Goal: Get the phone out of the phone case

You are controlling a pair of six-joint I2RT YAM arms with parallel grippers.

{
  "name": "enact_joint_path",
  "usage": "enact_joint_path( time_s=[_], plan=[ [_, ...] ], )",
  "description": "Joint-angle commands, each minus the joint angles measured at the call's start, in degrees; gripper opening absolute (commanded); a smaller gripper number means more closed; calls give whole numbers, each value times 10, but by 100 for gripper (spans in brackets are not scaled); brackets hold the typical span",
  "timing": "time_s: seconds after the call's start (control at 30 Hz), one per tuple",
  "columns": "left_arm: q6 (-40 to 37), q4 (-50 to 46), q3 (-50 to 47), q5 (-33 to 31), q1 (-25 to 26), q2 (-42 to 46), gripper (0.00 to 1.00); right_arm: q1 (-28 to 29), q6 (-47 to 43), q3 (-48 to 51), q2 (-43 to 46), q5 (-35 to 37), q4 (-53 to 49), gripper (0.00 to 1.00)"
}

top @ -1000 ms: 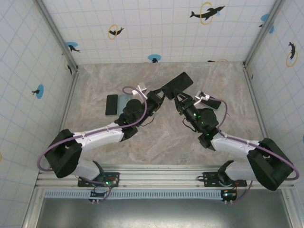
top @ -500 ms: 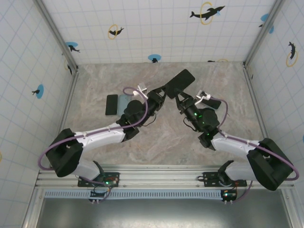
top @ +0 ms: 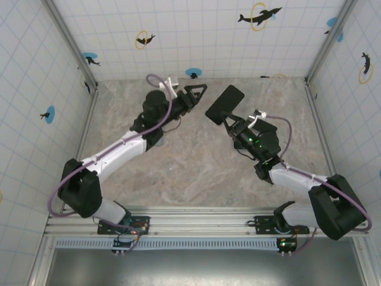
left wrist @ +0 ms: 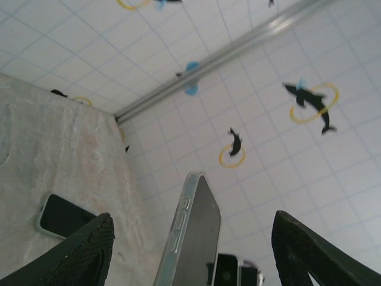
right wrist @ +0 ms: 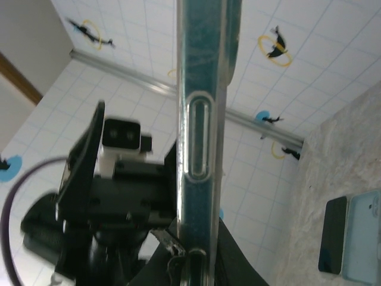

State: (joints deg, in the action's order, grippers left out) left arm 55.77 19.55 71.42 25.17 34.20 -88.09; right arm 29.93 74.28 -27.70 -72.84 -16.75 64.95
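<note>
The right gripper (top: 231,122) is clenched on the lower end of the phone (top: 225,103). It holds the phone up off the table (top: 196,173), just right of centre in the upper part of the overhead view. The phone sits in its clear case (right wrist: 199,119). In the right wrist view the case's side edge runs straight up the middle of the frame, with 1 long button moulding on it.

The left gripper (top: 199,90) is released, its 2 fingers (left wrist: 77,253) spread wide. In the overhead view it sits just left of the phone's upper end, with a small gap between them. In the left wrist view the phone stands edge-on at bottom centre, between the 2 fingers and touching neither.

Another dark phone (left wrist: 59,215) lies flat on the table at the lower left of the left wrist view. At the lower right of the right wrist view a different one lies just beside a pale blue flat piece (right wrist: 364,238).
</note>
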Motion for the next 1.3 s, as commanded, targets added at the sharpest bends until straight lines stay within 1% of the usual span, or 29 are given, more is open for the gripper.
enact_joint_path(
  time_s=[0.0,0.17,0.3,0.47,0.67,0.83,0.97,1.0,1.07,1.1,1.13,1.17,1.27],
  plan=[
    [-115,-123,66,143,-3,-33,72,-9,-13,-51,-9,-137,71,7],
    [-108,-122,98,191,-9,-66,71,-12,-4,-75,-27,-196,70,7],
    [-111,-145,125,217,-11,-82,64,-14,7,-81,-36,-219,74,7],
    [-88,-129,114,238,-29,-74,47,-22,28,-77,-42,-244,83,7],
    [-85,-133,110,278,-33,-71,36,-24,34,-78,-45,-257,85,7],
    [-90,-142,102,284,-35,-62,25,-28,49,-73,-51,-260,103,7],
    [-81,-133,90,292,-40,-54,14,-35,59,-65,-54,-260,113,7],
    [-72,-123,84,293,-43,-51,11,-36,59,-64,-53,-259,113,8],
    [-42,-88,70,291,-48,-46,9,-37,57,-59,-52,-252,109,19],
    [-32,-76,67,288,-48,-46,8,-37,53,-56,-50,-248,105,22],
    [-24,-67,68,280,-49,-46,6,-38,47,-54,-49,-244,100,26],
    [-17,-59,69,267,-49,-46,3,-38,41,-52,-46,-241,92,31],
    [25,-14,55,210,-49,-42,0,-37,26,-38,-37,-216,87,38]
  ],
)
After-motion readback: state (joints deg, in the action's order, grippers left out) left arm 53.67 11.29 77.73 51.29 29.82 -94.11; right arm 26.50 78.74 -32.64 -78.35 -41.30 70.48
